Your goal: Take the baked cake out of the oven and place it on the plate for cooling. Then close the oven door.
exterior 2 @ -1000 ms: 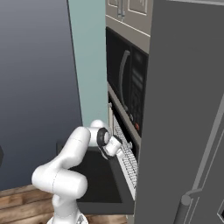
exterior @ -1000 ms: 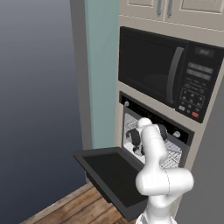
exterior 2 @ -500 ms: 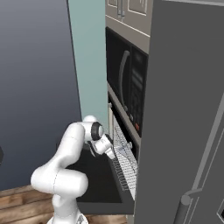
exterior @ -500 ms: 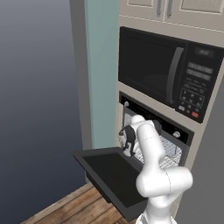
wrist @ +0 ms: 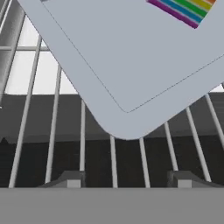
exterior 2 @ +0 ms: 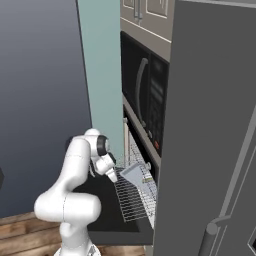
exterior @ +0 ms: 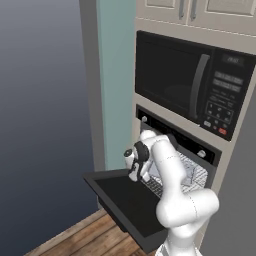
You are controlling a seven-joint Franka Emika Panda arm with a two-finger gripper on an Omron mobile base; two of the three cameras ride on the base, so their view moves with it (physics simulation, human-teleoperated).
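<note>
Oven [exterior: 172,131] rack [wrist: 83,131]: gripper [wrist: 127,179] part-open short of grey tray [wrist: 127,65] corner.

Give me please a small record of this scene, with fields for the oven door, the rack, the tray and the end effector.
oven door: wide black glossy panel, folded down open
rack: silver wire rack, pulled out over the door
tray: flat pale grey tray resting on the rack, one rounded corner toward the camera, rainbow-striped cake at its far edge
end effector: low over the rack, in front of the tray corner, not touching it; fingers apart
microwave: large black microwave above the oven
</note>
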